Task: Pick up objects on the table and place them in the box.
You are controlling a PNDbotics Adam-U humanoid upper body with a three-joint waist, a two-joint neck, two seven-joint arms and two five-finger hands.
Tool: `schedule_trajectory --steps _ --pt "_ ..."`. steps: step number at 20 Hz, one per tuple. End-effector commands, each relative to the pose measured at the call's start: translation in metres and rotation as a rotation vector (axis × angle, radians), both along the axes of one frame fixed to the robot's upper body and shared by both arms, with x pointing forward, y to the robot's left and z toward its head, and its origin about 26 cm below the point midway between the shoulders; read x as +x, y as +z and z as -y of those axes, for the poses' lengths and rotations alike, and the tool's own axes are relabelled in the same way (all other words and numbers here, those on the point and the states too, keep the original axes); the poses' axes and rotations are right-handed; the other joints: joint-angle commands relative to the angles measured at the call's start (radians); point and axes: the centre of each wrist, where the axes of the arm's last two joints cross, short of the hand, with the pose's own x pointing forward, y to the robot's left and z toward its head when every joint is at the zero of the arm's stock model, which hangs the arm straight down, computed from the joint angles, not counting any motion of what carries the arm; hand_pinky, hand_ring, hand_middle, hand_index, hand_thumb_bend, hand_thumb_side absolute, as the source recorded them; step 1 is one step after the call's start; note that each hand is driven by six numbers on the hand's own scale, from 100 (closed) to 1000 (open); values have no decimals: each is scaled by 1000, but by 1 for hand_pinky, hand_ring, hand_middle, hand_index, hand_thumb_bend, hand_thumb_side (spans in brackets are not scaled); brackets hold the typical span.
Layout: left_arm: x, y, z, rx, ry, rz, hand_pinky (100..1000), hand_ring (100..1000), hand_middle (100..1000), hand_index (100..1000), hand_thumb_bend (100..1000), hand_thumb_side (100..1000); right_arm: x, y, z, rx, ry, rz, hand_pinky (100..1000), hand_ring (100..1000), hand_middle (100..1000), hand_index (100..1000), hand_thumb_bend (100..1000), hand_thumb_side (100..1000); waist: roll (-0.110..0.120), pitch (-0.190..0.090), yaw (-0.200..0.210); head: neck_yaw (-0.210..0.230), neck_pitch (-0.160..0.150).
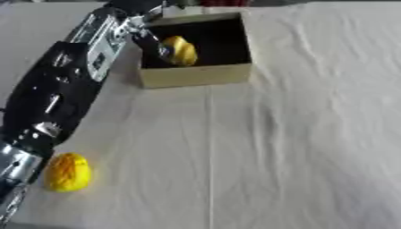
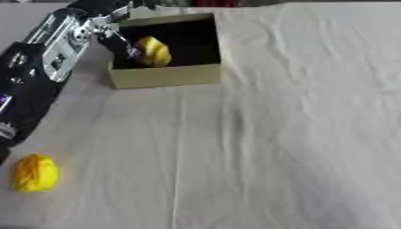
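**Left hand over the box, one yellow object inside, one on the cloth**

A surface (image 1: pixel 297 134) covered with a pale, creased cloth fills both views. The robot's left arm (image 1: pixel 62 89), black with silver joints, comes in from the lower left and runs up to the far left part of the scene. Its left hand (image 1: pixel 153 42) reaches over the left wall of an open tan cardboard box (image 1: pixel 196 75) with a dark interior. The hand's fingers reach nearly sideways into the box and lie against the left side of a yellow object (image 1: pixel 181 50). Whether the fingers are curled round that object or merely touching it cannot be told, as the hand shows only as a dark, narrow shape. The yellow object sits just to the right of the hand, within the box's walls, toward the left half of the interior; whether it rests on the box floor cannot be told.

A second yellow object (image 1: pixel 68 172), rounded and lumpy, lies on the cloth well apart from the hand, far back along the arm and just beside the forearm where it enters the view. It is touched by nothing but the cloth.

The right hand appears in neither view.
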Motion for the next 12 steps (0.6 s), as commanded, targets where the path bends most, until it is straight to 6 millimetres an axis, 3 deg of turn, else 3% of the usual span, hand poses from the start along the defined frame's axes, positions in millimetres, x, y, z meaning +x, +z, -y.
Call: schedule_trajectory --steps 1,4,7,12 --pt "-3 17 -1 5 -2 60 897 954 890 967 629 314 -4 6 0 -9 6 21 854 824 711 851 100 568 -4 -20 1 1 -6" --pt "-8 24 1 -22 -28 106 883 941 877 955 569 276 -4 5 1 -7 3 17 854 824 711 851 100 569 -6 -21 4 0 -3" --pt "-20 43 3 -83 -69 182 851 910 837 913 489 250 -4 3 2 -7 -3 10 854 825 711 852 100 570 -7 -23 10 -2 1" --pt "-68 95 -1 -212 -175 349 836 862 786 856 424 218 -5 1 7 -17 -25 3 855 825 711 852 100 569 -6 -30 37 -28 16"
